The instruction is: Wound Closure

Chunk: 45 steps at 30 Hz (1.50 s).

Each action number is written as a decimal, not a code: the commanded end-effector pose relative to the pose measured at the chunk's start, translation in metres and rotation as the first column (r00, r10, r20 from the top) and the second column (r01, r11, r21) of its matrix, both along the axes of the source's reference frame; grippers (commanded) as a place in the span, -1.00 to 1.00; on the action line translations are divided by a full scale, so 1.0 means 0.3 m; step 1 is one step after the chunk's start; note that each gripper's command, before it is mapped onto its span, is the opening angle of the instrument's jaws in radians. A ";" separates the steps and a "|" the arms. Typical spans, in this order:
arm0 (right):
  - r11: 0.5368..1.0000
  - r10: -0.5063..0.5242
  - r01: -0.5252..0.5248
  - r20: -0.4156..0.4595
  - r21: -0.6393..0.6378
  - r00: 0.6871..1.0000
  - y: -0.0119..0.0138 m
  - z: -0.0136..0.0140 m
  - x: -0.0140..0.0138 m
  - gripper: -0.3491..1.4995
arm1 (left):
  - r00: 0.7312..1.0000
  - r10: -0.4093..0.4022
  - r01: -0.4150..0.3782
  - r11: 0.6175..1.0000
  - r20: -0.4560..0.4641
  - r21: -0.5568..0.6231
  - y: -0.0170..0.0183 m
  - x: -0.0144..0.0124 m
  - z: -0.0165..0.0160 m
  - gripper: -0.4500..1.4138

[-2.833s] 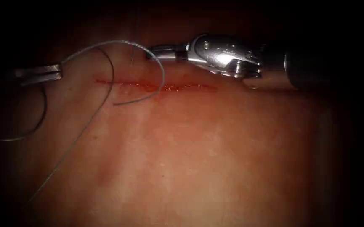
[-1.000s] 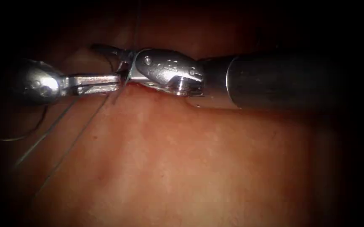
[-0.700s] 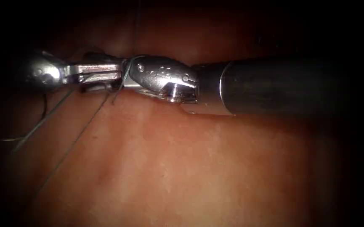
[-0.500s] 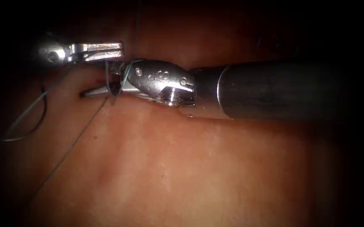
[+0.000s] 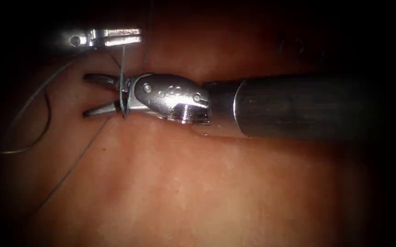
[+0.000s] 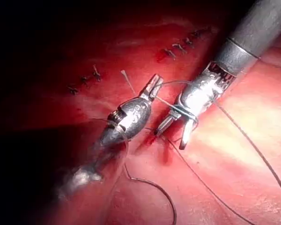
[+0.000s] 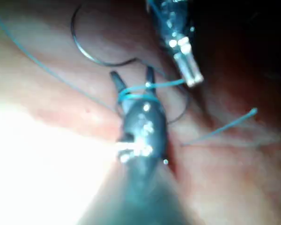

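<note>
My left tool point(image 5: 131, 37) sits up and to the left of the cut, jaws shut on the thread point(image 5: 122, 64). From there the thread runs down and winds around my right tool point(image 5: 87, 96), whose jaws stand open and hold nothing. The right tool's shaft lies over the cut. In the left wrist view the loops point(image 6: 182, 112) circle the right tool just behind its open jaws point(image 6: 171, 133), and the left tool point(image 6: 154, 85) grips the thread beside a short free end point(image 6: 126, 79). The curved needle point(image 5: 44, 126) lies loose on the tissue left of the cut, held by neither tool.
Finished stitches point(image 6: 178, 47) run in a row on the tissue beyond the tools. A long strand of thread point(image 5: 69, 169) trails down and left across the tissue. In the right wrist view the needle point(image 7: 86, 54) curves just beyond the open jaws point(image 7: 131, 75).
The right tool came in from the right over the cut, the thread got wound around it and its jaws opened. The left tool rose up and away with the thread.
</note>
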<state>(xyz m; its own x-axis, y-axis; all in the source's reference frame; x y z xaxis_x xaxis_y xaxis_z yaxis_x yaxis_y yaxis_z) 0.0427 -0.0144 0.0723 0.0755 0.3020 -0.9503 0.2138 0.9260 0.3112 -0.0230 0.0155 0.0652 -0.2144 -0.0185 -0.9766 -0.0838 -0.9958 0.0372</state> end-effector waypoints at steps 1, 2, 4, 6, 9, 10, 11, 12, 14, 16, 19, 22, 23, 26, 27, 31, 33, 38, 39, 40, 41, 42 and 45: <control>1.000 0.000 0.000 -0.012 -0.002 1.000 0.0009 0.0006 0.0015 -0.29 | 1.000 0.000 0.000 1.000 0.002 -0.003 0.002 -0.0012 0.003 -1.00; 1.000 0.001 -0.001 -0.018 -0.001 1.000 0.0009 0.0005 0.0010 -0.31 | 1.000 0.000 0.000 1.000 0.003 0.000 0.002 -0.0010 0.004 -1.00; 1.000 0.010 -0.009 -0.034 0.001 0.999 0.0009 0.0004 0.0004 -0.33 | 1.000 0.000 0.000 1.000 0.003 0.003 0.001 -0.0006 0.007 -1.00; 1.000 0.020 -0.019 -0.049 0.004 0.999 0.0011 0.0003 0.0004 -0.33 | 1.000 -0.001 0.001 1.000 0.002 0.007 0.000 -0.0005 0.010 -1.00; 0.999 0.037 -0.036 -0.087 0.010 0.996 0.0011 0.0003 0.0005 -0.35 | 1.000 -0.003 0.003 1.000 -0.001 0.009 -0.002 -0.0004 0.012 -1.00; 0.999 0.041 -0.040 -0.095 0.011 0.995 0.0012 0.0003 0.0005 -0.36 | 1.000 -0.003 0.003 1.000 -0.001 0.007 -0.002 -0.0002 0.013 -1.00; 0.999 0.045 -0.044 -0.103 0.013 0.994 0.0013 0.0003 0.0004 -0.38 | 1.000 -0.003 0.003 1.000 0.000 0.011 -0.002 0.0000 0.014 -1.00; 0.999 0.052 -0.051 -0.112 0.015 0.992 0.0016 0.0003 0.0002 -0.38 | 1.000 -0.002 0.002 1.000 0.000 0.010 -0.002 0.0003 0.014 -1.00; 0.997 0.073 -0.071 -0.141 0.022 0.987 0.0022 0.0004 -0.0005 -0.40 | 1.000 0.001 -0.001 1.000 0.000 0.006 -0.003 0.0012 0.015 -1.00; 0.994 0.106 -0.102 -0.171 0.031 0.980 0.0035 0.0009 -0.0019 -0.42 | 1.000 0.003 -0.003 1.000 0.002 0.012 -0.004 0.0027 0.017 -1.00; 0.991 0.133 -0.127 -0.196 0.046 0.971 0.0047 0.0013 -0.0033 -0.44 | 1.000 0.008 -0.008 1.000 0.003 0.006 -0.006 0.0045 0.018 -1.00; 0.985 0.172 -0.161 -0.215 0.069 0.961 0.0057 0.0014 -0.0042 -0.46 | 1.000 0.011 -0.011 1.000 0.005 0.012 -0.007 0.0063 0.019 -1.00; 0.983 0.181 -0.168 -0.214 0.076 0.960 0.0059 0.0014 -0.0044 -0.46 | 1.000 0.012 -0.012 1.000 0.005 0.011 -0.008 0.0067 0.020 -1.00; 0.974 0.218 -0.199 -0.224 0.103 0.950 0.0066 0.0021 -0.0048 -0.47 | 1.000 0.013 -0.013 1.000 0.006 0.013 -0.010 0.0074 0.020 -1.00; 0.971 0.231 -0.211 -0.223 0.111 0.947 0.0069 0.0024 -0.0051 -0.47 | 1.000 0.013 -0.013 1.000 0.006 0.012 -0.010 0.0075 0.020 -1.00; 0.955 0.284 -0.255 -0.232 0.148 0.930 0.0089 0.0043 -0.0076 -0.47 | 1.000 0.015 -0.015 1.000 0.006 0.013 -0.013 0.0082 0.020 -1.00; 0.945 0.312 -0.276 -0.236 0.173 0.920 0.0097 0.0051 -0.0086 -0.47 | 1.000 0.014 -0.014 1.000 0.008 0.010 -0.014 0.0085 0.021 -1.00; 0.929 0.350 -0.306 -0.227 0.208 0.909 0.0108 0.0062 -0.0104 -0.47 | 1.000 0.021 -0.021 1.000 0.001 0.010 -0.017 0.0094 0.022 -1.00; 0.925 0.358 -0.313 -0.222 0.215 0.907 0.0108 0.0062 -0.0106 -0.47 | 1.000 0.022 -0.022 1.000 -0.001 0.015 -0.018 0.0096 0.022 -1.00; 0.921 0.368 -0.322 -0.213 0.220 0.905 0.0110 0.0064 -0.0109 -0.46 | 1.000 0.025 -0.025 1.000 0.001 0.014 -0.019 0.0100 0.022 -1.00; 0.918 0.375 -0.330 -0.207 0.220 0.904 0.0111 0.0065 -0.0111 -0.44 | 1.000 0.028 -0.028 1.000 -0.002 0.013 -0.019 0.0103 0.022 -1.00; 0.912 0.387 -0.343 -0.196 0.225 0.901 0.0113 0.0067 -0.0113 -0.44 | 1.000 0.028 -0.028 1.000 -0.002 0.013 -0.020 0.0105 0.022 -1.00; 0.897 0.416 -0.372 -0.171 0.238 0.893 0.0119 0.0075 -0.0126 -0.40 | 1.000 0.030 -0.030 0.999 -0.001 0.012 -0.022 0.0114 0.021 -1.00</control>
